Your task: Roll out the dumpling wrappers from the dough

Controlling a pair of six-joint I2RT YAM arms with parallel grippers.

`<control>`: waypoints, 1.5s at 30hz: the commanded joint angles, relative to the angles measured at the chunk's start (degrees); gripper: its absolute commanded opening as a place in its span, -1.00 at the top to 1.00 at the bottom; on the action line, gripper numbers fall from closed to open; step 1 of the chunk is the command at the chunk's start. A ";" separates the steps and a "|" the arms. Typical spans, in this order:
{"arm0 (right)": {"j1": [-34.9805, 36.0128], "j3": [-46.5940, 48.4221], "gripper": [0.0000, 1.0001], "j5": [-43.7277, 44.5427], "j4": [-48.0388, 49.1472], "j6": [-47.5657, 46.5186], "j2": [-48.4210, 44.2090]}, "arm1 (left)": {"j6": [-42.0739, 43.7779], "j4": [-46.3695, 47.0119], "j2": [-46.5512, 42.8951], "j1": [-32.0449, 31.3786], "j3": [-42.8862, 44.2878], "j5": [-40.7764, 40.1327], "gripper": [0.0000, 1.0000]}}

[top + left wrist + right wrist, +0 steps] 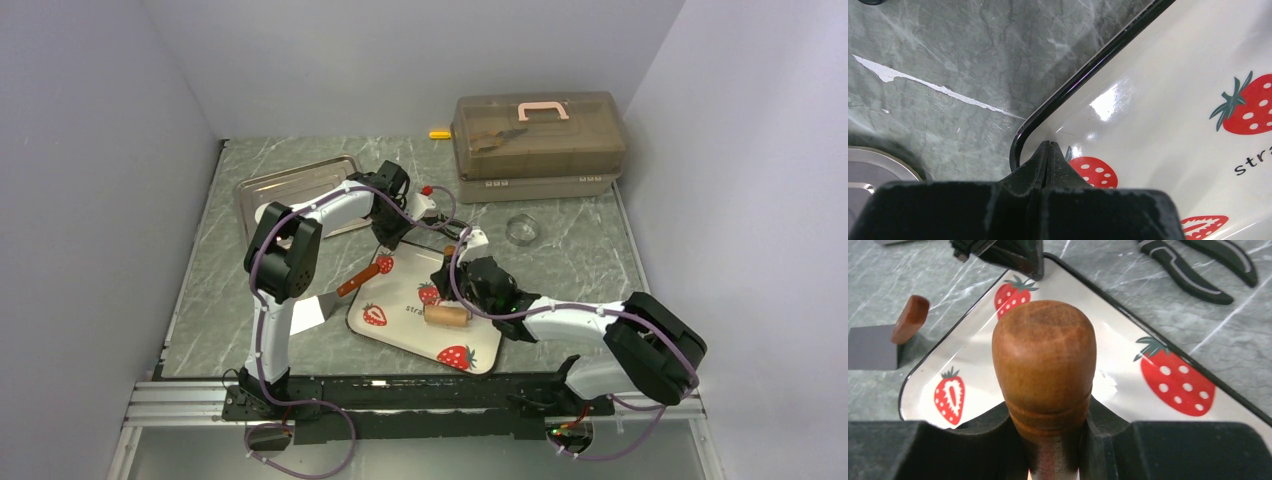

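The brown wooden roller (447,315) lies across the strawberry plate (400,330), and my right gripper (1048,415) is shut on it; its rounded end (1044,350) fills the right wrist view. A small ragged white patch of dough (1106,384) pokes out beside the roller, and the rest is hidden under it. The dumpling wrappers are out of view. My left gripper (1049,147) is shut with nothing in it, and its tips hover at the plate's far-left corner rim (1073,85). The top view shows this gripper (385,245) at that corner.
A scraper with a wooden handle (356,281) and metal blade (305,312) lies left of the plate. A steel tray (295,188) sits at the back left and a lidded toolbox (540,140) at the back right. A clear glass ring (521,230) lies near the toolbox. Black pliers (1193,272) lie beyond the plate.
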 commanded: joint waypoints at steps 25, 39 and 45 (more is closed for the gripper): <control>-6.53 15.69 1.00 -23.05 -7.65 -1.09 -1.54 | 0.98 1.28 1.15 0.02 0.54 -0.40 1.00; -19.91 6.96 1.00 -23.66 4.75 21.18 5.53 | 1.00 -0.21 0.68 0.20 2.66 3.05 1.00; -23.50 7.61 1.00 -15.38 -4.57 19.36 5.90 | 1.29 0.62 0.66 0.15 1.19 2.34 1.00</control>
